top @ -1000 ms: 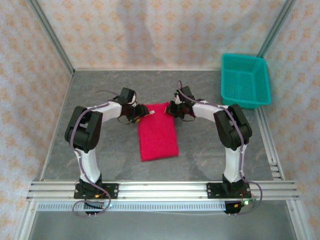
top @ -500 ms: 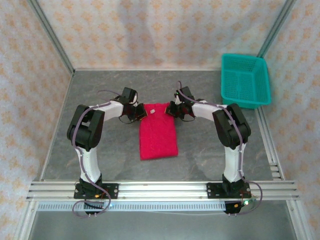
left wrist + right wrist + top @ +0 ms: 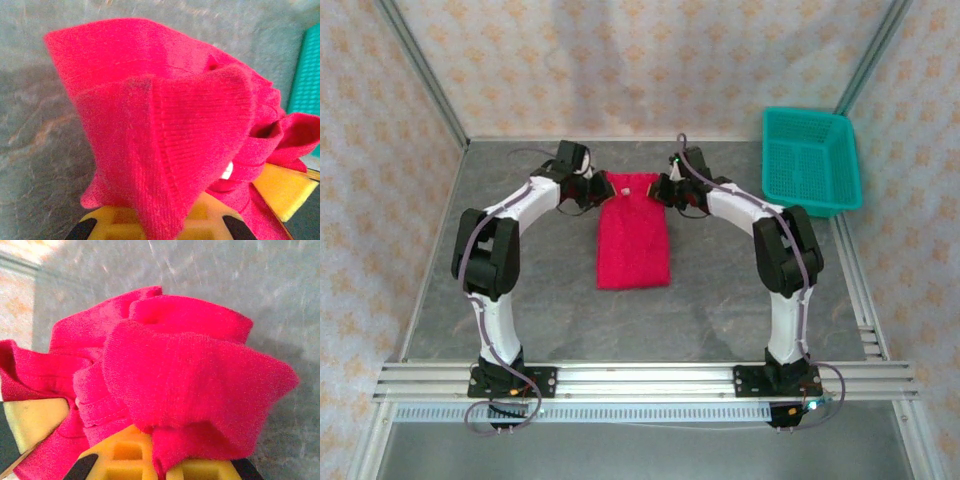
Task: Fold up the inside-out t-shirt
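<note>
One t-shirt [image 3: 634, 240] lay as narrow strip. Two grippers, left gripper [image 3: 598, 190] and right gripper [image 3: 663, 190], each gripped one far corner. One teal basket [image 3: 806, 112] stood well apart, right.

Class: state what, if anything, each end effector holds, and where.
Both grip the red t-shirt: left end effector its far left corner, right end effector its far right corner.

We see a bright red t-shirt [image 3: 634, 236] on a mottled grey table [image 3: 740, 290], a teal mesh basket [image 3: 810, 160] at its far right corner, and cream walls [image 3: 620, 60] patterned with pale orange flowers; the arms [image 3: 498, 320] are white with black joints.
</note>
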Controlling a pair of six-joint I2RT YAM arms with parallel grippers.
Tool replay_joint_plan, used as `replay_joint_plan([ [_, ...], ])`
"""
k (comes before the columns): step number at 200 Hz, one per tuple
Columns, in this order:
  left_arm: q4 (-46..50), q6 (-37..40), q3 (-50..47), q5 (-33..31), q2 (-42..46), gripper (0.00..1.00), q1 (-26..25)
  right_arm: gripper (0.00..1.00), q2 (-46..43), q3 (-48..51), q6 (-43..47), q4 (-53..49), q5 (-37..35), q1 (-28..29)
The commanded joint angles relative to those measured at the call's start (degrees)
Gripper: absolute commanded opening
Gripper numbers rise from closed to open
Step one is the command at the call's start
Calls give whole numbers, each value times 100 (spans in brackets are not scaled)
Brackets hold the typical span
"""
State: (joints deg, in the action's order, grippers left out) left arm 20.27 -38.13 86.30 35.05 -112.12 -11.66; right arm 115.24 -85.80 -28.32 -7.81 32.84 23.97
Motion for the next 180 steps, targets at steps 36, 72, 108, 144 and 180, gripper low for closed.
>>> replay_joint_plan([
  [36, 245, -101, 2053, 357, -296, 0, 121, 0, 112, -1771, 160, -306, 152, -269],
  [72, 591, 178, 3556, 432, -852, 0, 231, 0, 668, -3197, 517, -844, 72, -358],
  [108, -254, 535, 2811, 679, -548, 0, 219, 0, 639, -3162, 734, -690, 405, -354],
  [144, -3564, 662, -1465, 215, 1106, 0, -116, 0, -555, 88, 723, 1235, 347, -9],
  [180, -4331, 1350, -3668, -841, 2199, 0, -1008, 0, -1823, 2514, 481, 2446, -70, 411],
])
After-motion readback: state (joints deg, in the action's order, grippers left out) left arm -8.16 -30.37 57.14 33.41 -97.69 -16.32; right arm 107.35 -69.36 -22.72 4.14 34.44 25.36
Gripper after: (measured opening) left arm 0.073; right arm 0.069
